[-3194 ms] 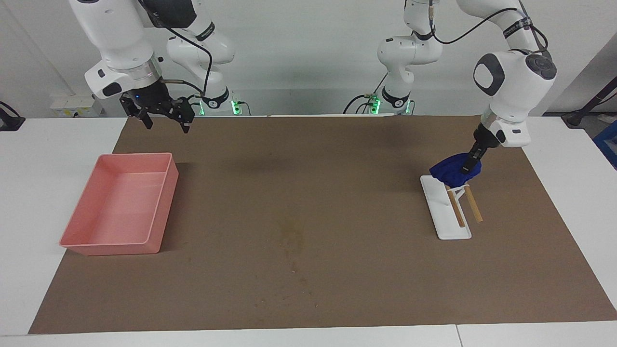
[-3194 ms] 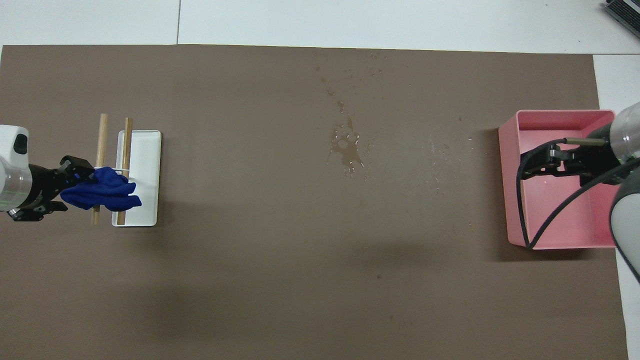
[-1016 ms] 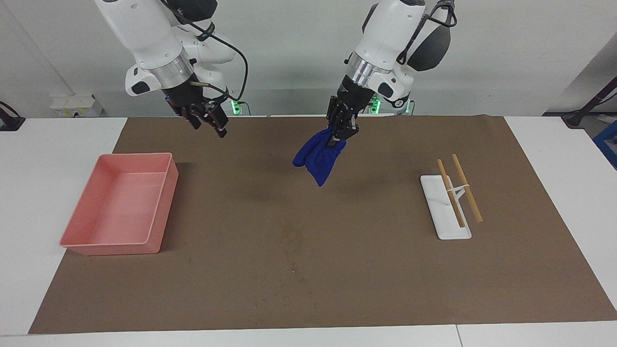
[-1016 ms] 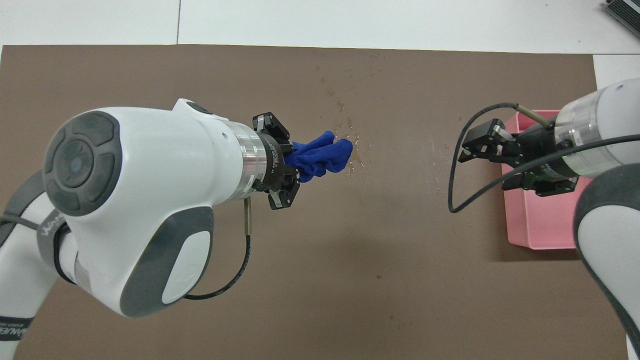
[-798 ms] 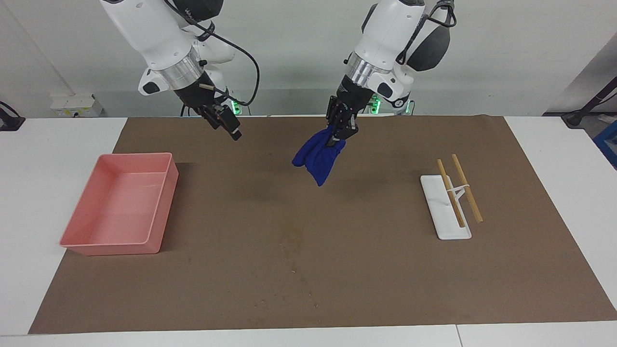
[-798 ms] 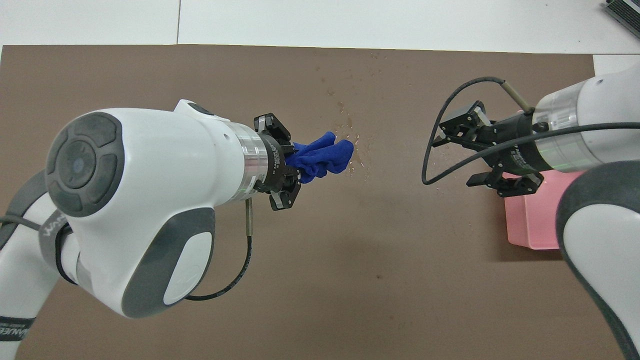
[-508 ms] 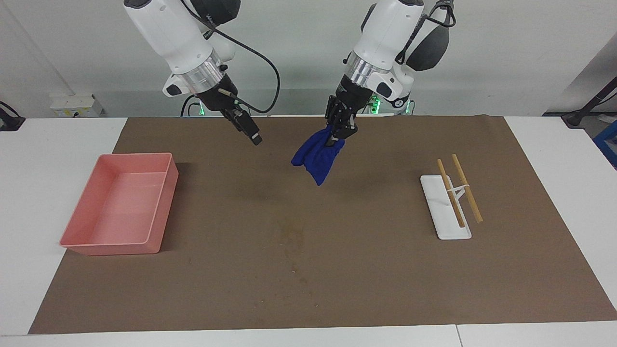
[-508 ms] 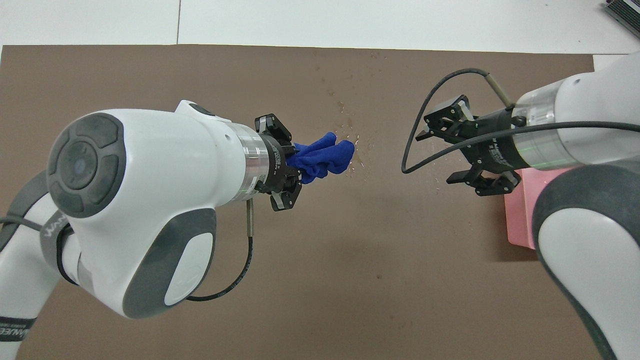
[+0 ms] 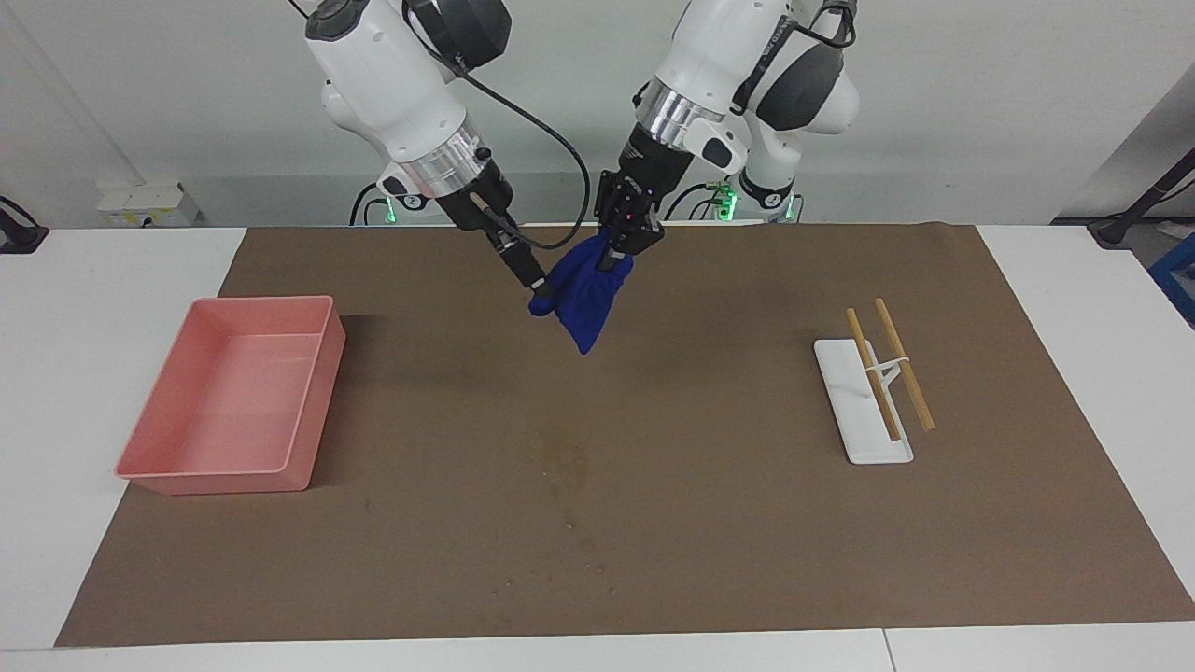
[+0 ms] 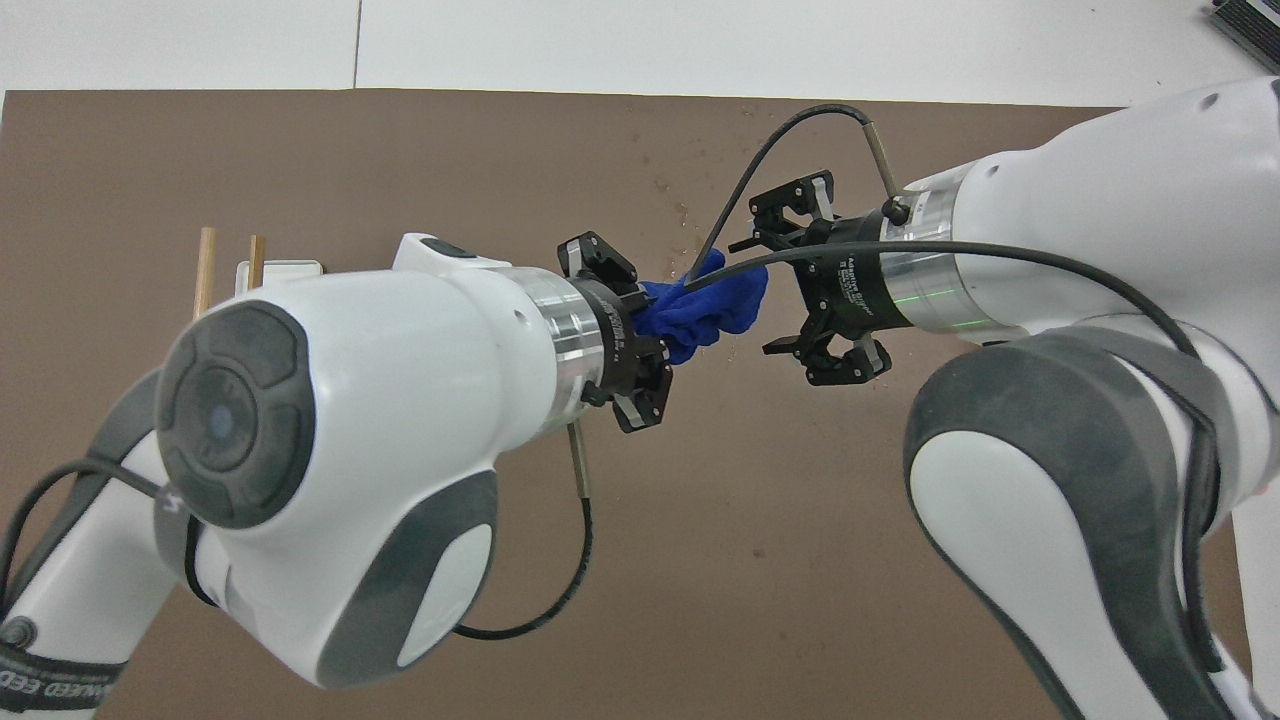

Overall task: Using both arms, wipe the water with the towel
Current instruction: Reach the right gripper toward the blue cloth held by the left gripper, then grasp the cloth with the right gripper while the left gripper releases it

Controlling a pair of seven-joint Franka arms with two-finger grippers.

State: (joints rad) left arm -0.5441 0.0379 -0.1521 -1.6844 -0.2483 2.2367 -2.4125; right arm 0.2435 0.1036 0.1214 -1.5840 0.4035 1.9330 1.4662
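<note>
Brown mat (image 9: 747, 523) spans the table, pink bin (image 9: 233, 401) at the right arm's end, white rack (image 9: 864, 401) at the left arm's. Mid-air between them, left gripper (image 9: 624, 250) pinches the blue towel (image 9: 581, 294); right gripper (image 9: 534, 280), jaws wide, at its edge. Water (image 9: 565, 462) lies uncovered.

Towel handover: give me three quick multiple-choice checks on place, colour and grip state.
1. Where is the towel?
A. in the pink tray
B. hanging in the air from the left gripper
C. draped on the white rack

2. What colour is the towel?
A. blue
B. white
C. pink

3. How does the right gripper stand?
A. shut on the rack
B. open at the towel's edge
C. inside the tray

Answers: 1 B, it dangles below the left gripper above the brown mat. 2 A, the cloth is royal blue. 3 B, its fingers are spread beside the cloth.
</note>
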